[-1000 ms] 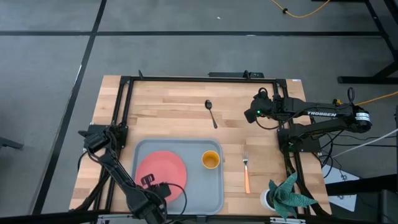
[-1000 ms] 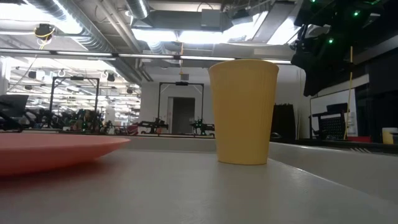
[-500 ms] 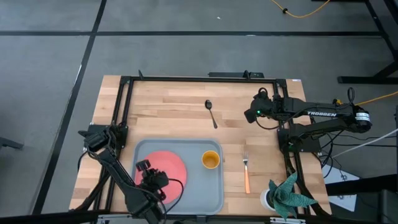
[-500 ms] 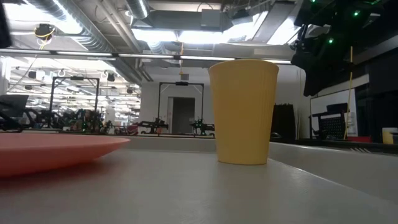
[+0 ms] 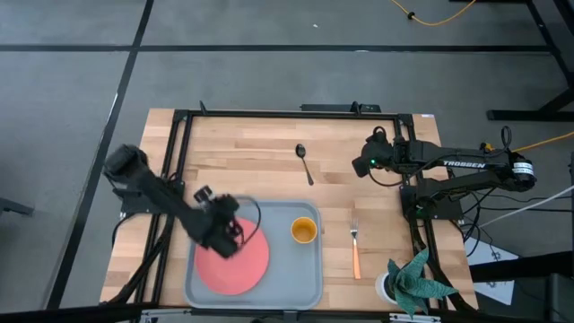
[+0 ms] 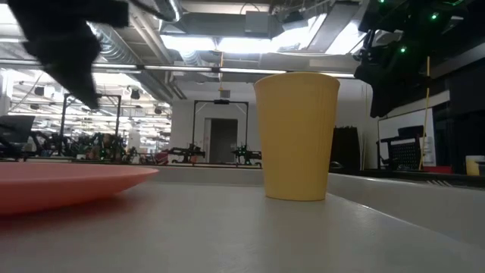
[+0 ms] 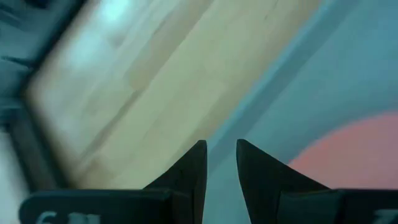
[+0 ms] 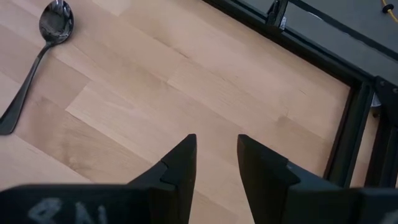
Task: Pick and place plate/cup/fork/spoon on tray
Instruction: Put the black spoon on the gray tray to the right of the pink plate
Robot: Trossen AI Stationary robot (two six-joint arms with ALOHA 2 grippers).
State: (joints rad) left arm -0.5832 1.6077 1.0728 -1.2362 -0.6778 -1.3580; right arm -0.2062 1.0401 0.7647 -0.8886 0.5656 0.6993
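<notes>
The large light grey rectangular tray [image 5: 309, 274] already holds the flat coral-pink plate [image 5: 235, 260] and, to its right, the small orange-yellow cup [image 5: 304, 231]. Right of the tray lies the orange-handled fork [image 5: 354, 248]; the slim dark spoon [image 5: 305, 162] lies farther off. The left gripper [image 5: 218, 235], fingers narrow and empty, hovers over the plate's far-left edge; the right gripper [image 5: 362, 165], fingers slightly apart, waits near the spoon with only bare table between its fingers.

A potted green plant [image 5: 414, 280] stands at the wooden table's [image 5: 251, 144] corner.

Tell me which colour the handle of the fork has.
Orange; the fork shows best in the high view, on the wooden table beside the tray.

Your left pincer [image 5: 224, 235] hangs at 8 o'clock, fingers narrowly parted, empty; your right pincer [image 5: 362, 165] waits at 2 o'clock, likewise.
</notes>
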